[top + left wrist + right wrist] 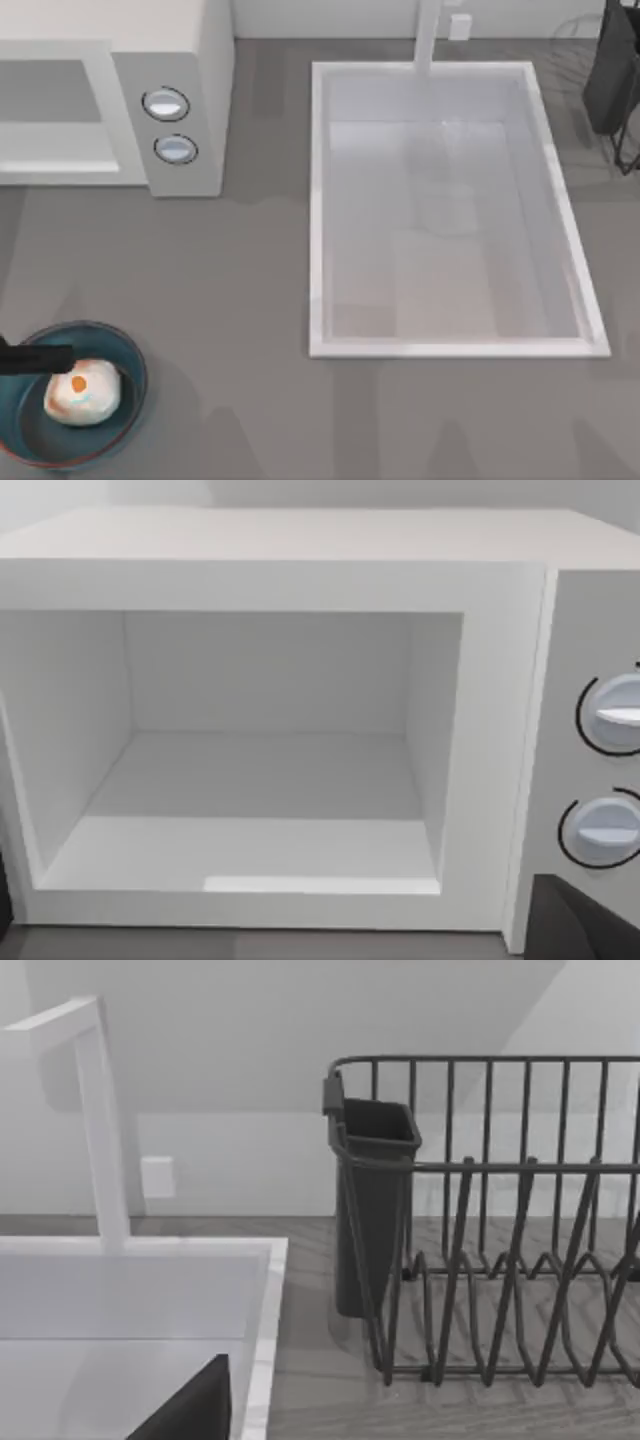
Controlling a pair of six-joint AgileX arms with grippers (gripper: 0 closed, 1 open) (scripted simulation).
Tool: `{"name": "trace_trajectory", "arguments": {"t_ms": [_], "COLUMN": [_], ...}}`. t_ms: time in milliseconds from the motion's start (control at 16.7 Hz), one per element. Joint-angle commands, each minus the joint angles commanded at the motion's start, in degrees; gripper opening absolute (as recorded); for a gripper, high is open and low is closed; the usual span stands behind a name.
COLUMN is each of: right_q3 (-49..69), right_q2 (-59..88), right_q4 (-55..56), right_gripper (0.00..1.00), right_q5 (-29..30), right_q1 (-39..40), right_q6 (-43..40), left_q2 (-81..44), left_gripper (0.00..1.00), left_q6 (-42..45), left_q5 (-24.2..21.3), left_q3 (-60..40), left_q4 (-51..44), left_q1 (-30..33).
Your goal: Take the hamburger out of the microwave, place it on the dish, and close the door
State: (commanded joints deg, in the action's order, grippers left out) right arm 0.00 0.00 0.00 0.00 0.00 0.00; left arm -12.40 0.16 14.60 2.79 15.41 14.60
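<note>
The top view's left edge cuts off the microwave and dish.

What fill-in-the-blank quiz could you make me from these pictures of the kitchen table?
1. The hamburger lies in the ____.
2. The microwave cavity is ____.
3. The microwave's panel carries ____ round knobs.
4. Right of the microwave, sunk in the table, is a white ____.

Missing words: dish; empty; two; sink
</note>
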Motion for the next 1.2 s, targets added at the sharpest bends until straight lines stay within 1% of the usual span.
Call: {"name": "trace_trajectory", "arguments": {"t_ms": [180, 300, 660, 720, 780, 900, 1020, 1200], "right_q3": [0.0, 0.0, 0.0, 0.0, 0.0, 0.0, 0.0, 0.0], "right_q2": [0.0, 0.0, 0.0, 0.0, 0.0, 0.0, 0.0, 0.0], "right_q4": [0.0, 0.0, 0.0, 0.0, 0.0, 0.0, 0.0, 0.0], "right_gripper": [1.0, 1.0, 1.0, 1.0, 1.0, 1.0, 1.0, 1.0], "right_q5": [0.0, 0.0, 0.0, 0.0, 0.0, 0.0, 0.0, 0.0], "right_q1": [0.0, 0.0, 0.0, 0.0, 0.0, 0.0, 0.0, 0.0], "right_q6": [0.0, 0.0, 0.0, 0.0, 0.0, 0.0, 0.0, 0.0], "left_q2": [8.2, 11.6, 12.5, 11.9, 10.8, 6.7, 0.2, -13.6], "left_gripper": [0.0, 0.0, 0.0, 0.0, 0.0, 0.0, 0.0, 0.0], "left_q6": [-0.1, -0.2, -0.2, 0.4, 1.4, 5.0, 9.8, 18.4], "left_q5": [-0.2, -0.4, -0.4, -1.0, -2.1, -5.8, -10.8, -19.8], "left_q3": [0.1, 0.1, 0.0, -0.6, -1.7, -5.9, -12.3, -24.3], "left_q4": [-8.1, -11.5, -12.5, -12.8, -13.3, -15.3, -18.1, -23.6], "left_q1": [-0.2, -0.4, -0.4, -1.0, -2.2, -6.3, -12.5, -24.1]}}
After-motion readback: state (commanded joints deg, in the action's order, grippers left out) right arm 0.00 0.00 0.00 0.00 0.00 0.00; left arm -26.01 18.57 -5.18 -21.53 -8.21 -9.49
